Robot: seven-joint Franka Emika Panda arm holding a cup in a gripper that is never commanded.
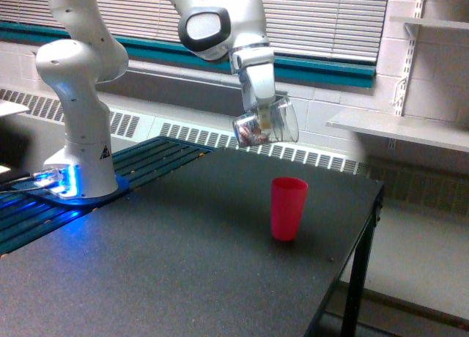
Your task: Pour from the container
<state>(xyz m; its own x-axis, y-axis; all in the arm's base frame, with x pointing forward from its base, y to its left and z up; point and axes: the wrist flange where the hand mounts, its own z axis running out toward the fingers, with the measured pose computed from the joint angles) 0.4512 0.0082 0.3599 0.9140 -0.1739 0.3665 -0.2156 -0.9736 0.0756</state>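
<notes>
The white robot arm (80, 80) rises from its blue-lit base at the exterior view's left and reaches over the dark, speckled rectangular table (168, 256). Its gripper (262, 121) hangs in the air above the far middle of the table, closed around the small clear see-through plastic container (267, 126). The container is lying almost on its side, its wider open mouth pointing toward the exterior view's right and its base toward the left. Pinkish-beige bits sit inside it, gathered at the base end. I cannot make out the fingers themselves; they are lost against the clear wall.

Below it, nearer to me and slightly to the right, an opaque pink-red plastic cup (287, 208) stands upright on the table, well apart from the container, mouth up. Behind the table runs a white slatted heater grille (220, 143) along the far wall.
</notes>
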